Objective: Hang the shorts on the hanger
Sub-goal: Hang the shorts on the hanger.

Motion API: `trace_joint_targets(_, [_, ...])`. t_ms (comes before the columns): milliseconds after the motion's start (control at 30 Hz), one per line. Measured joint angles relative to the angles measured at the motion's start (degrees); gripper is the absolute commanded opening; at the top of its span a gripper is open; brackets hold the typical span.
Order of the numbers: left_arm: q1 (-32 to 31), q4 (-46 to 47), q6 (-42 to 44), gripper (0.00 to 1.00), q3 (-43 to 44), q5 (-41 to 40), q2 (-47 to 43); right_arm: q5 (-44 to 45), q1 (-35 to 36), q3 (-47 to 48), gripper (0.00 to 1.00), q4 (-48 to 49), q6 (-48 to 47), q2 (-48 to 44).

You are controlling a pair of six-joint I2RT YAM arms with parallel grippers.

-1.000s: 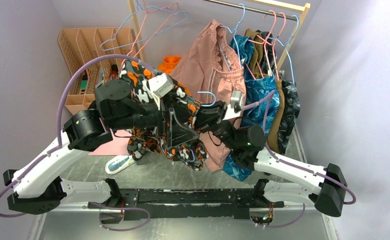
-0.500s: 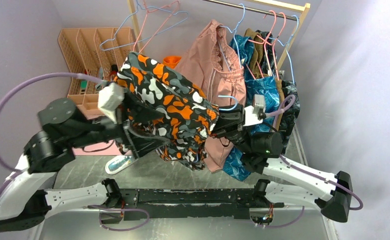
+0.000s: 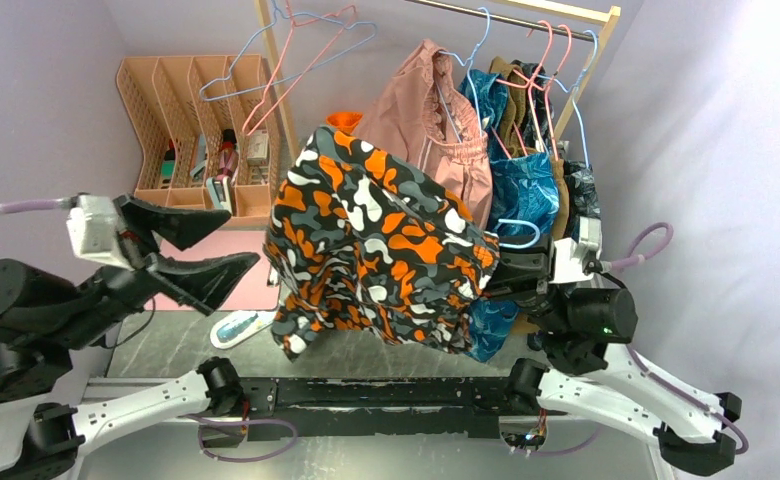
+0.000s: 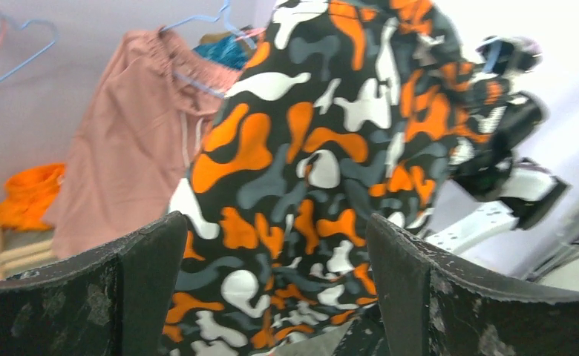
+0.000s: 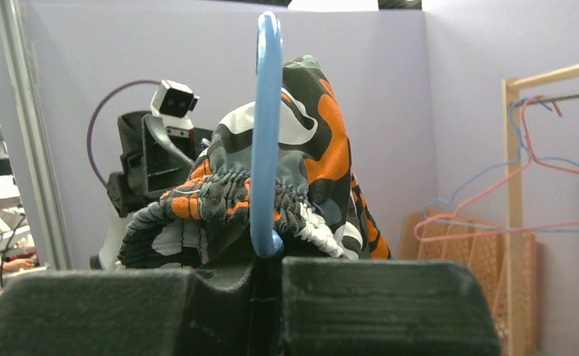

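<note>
The shorts point(image 3: 376, 250), in orange, black, white and grey blotch print, hang draped over the light-blue hanger, whose hook point(image 3: 521, 236) sticks out at their right. My right gripper point(image 3: 511, 278) is shut on the hanger just below the hook. In the right wrist view the hanger point(image 5: 266, 133) rises from between my shut right gripper point(image 5: 268, 267), with the gathered waistband of the shorts point(image 5: 309, 170) behind it. My left gripper point(image 3: 216, 255) is open and empty, well left of the shorts. In the left wrist view the shorts point(image 4: 309, 170) show beyond my open left gripper point(image 4: 273, 222).
A peach wire organiser point(image 3: 191, 110) stands at the back left. Spare pink and blue hangers point(image 3: 296, 40) hang on the wooden post. The rail holds a dusty-pink garment point(image 3: 421, 120) and a blue leaf-print garment point(image 3: 516, 170). A pink sheet point(image 3: 206, 285) and a small pale object point(image 3: 241, 325) lie on the table.
My left gripper has drawn back to the left. My right gripper has moved right with the hanger, and the shorts now hang from it alone.
</note>
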Motion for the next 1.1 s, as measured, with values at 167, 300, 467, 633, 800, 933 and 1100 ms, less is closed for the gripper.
trace_joint_targets(167, [0.00, -0.61, 2.64, 0.98, -2.45, -4.48, 2.75, 0.22, 0.04, 0.87, 0.00, -11.28, -1.97, -4.37])
trace_joint_targets(300, [0.00, -0.33, 6.34, 0.94, -1.86, -4.44, 7.63, 0.20, 0.04, 1.66, 0.00, -18.32, -2.54, -6.03])
trace_joint_targets(467, [0.00, 0.11, 11.54, 0.83, -0.90, -1.84, 12.44, 0.13, 0.04, 1.92, 0.00, -23.15, -2.91, -7.63])
trace_joint_targets(633, [0.00, 0.50, 15.47, 0.65, -0.90, -0.22, 14.27, -0.48, 0.04, 2.21, 0.00, -25.09, -3.02, -7.87])
trace_joint_targets(800, [0.00, 0.74, 17.44, 0.44, -0.63, -0.17, 15.34, -0.90, 0.04, 2.29, 0.00, -25.83, -3.06, -7.89])
trace_joint_targets(933, [0.00, 0.94, 18.38, 0.16, -0.50, -0.39, 16.15, -1.29, 0.04, 2.29, 0.00, -26.23, -3.04, -7.89])
trace_joint_targets(1100, [0.00, 1.25, 19.41, 0.07, 0.28, -0.68, 16.76, -1.40, 0.04, 2.29, 0.00, -26.49, -3.04, -8.00])
